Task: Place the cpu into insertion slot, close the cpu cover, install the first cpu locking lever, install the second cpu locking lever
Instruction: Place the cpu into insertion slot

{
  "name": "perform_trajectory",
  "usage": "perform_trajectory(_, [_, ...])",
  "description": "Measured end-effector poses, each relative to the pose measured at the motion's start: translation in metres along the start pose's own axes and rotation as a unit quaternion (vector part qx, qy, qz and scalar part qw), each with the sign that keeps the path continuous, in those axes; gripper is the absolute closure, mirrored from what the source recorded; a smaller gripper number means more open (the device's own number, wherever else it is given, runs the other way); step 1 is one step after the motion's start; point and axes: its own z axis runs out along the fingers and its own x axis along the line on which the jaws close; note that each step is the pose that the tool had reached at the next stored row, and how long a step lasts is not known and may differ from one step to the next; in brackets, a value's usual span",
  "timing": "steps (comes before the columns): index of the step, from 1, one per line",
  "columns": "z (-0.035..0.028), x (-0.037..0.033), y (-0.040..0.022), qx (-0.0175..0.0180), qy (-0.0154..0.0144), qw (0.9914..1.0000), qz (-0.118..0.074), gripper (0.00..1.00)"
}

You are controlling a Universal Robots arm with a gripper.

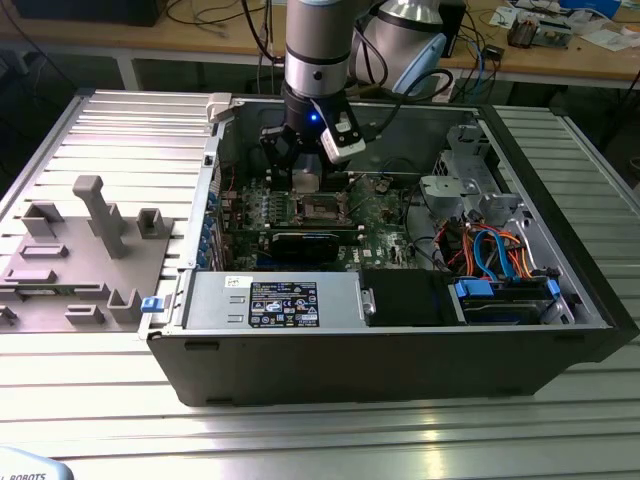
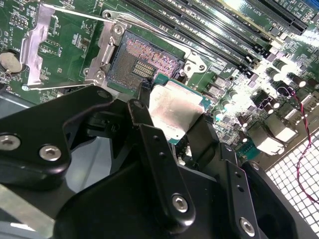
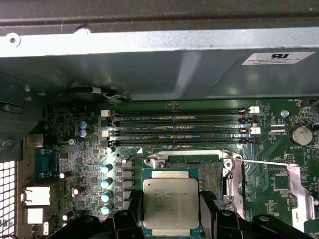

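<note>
My gripper (image 2: 172,113) is shut on the cpu (image 2: 175,107), a small square chip with a silver-grey top, its black fingers (image 2: 144,97) pressing two opposite edges. The chip hangs just above and slightly off the insertion slot (image 2: 144,62), whose dark pin field lies bare inside its silvery rim. In the first wrist view the cpu (image 3: 170,201) covers much of the insertion slot (image 3: 193,159). The cpu cover (image 2: 36,45) is swung open beside the slot, as is the cpu cover (image 3: 299,191). In the exterior view the gripper (image 1: 305,172) stands over the green board inside the case.
Narrow memory slots (image 3: 179,127) run beside the socket, and the case wall (image 3: 149,64) is just beyond them. A black expansion card (image 1: 305,243), a power supply (image 1: 270,300) and a drive cage with blue cables (image 1: 500,262) crowd the case. A grey fixture (image 1: 80,250) sits on the exterior view's left.
</note>
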Motion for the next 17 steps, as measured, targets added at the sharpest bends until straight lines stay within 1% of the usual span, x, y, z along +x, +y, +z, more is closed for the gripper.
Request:
perform_trajectory(7, [0.0033,-0.0022,-0.0001,0.0003,0.0000,1.00000,0.000,0.46])
perform_trajectory(8, [0.0037,-0.0029,-0.0001,0.0019,-0.0001,1.00000,0.000,0.46])
perform_trajectory(10, [0.0037,-0.0038,-0.0002,0.0030,-0.0001,1.00000,0.000,0.46])
perform_trajectory(17, [0.0038,-0.0040,-0.0001,0.0030,-0.0002,0.99999,0.002,0.46])
